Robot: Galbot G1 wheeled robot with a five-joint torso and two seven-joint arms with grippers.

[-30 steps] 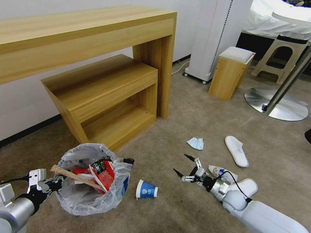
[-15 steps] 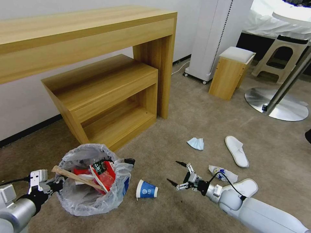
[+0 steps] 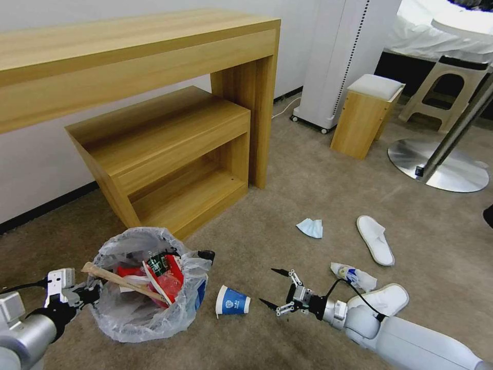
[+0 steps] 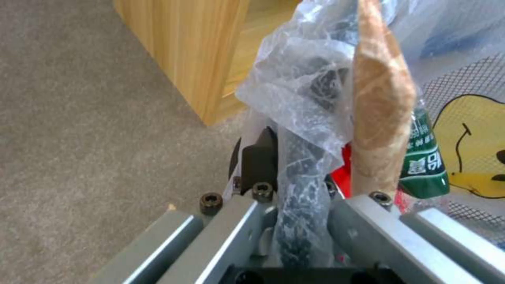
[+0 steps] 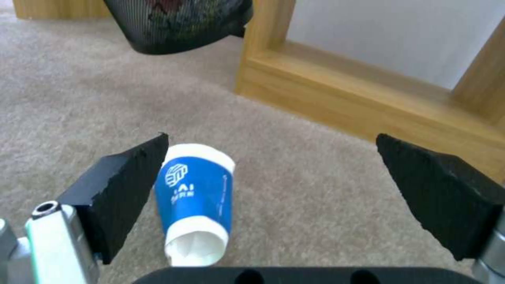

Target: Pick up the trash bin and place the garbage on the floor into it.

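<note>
The trash bin (image 3: 149, 303), black mesh lined with a crinkly clear bag, sits at the lower left, and my left gripper (image 3: 87, 297) is shut on its rim (image 4: 297, 185). A wooden stick (image 3: 120, 282) and red wrappers (image 3: 167, 280) lie inside it. On the beige floor (image 3: 287, 205) a blue-white paper cup (image 3: 232, 300) lies on its side just right of the bin. Low over the carpet, my right gripper (image 3: 267, 285) stands open a short way right of the cup (image 5: 195, 197). A light-blue mask (image 3: 310, 227), a crumpled wrapper (image 3: 353, 276) and two white slippers (image 3: 375, 239) lie further right.
A wooden desk (image 3: 154, 46) and a low wooden shelf unit (image 3: 169, 154) stand behind the bin. A small wooden stool (image 3: 365, 115), a white appliance (image 3: 339, 56), a round metal base (image 3: 436, 164) and a plastic stool (image 3: 447, 87) stand at the back right.
My right gripper has moved left and lower toward the paper cup, staying open. The left gripper and the bin have not moved.
</note>
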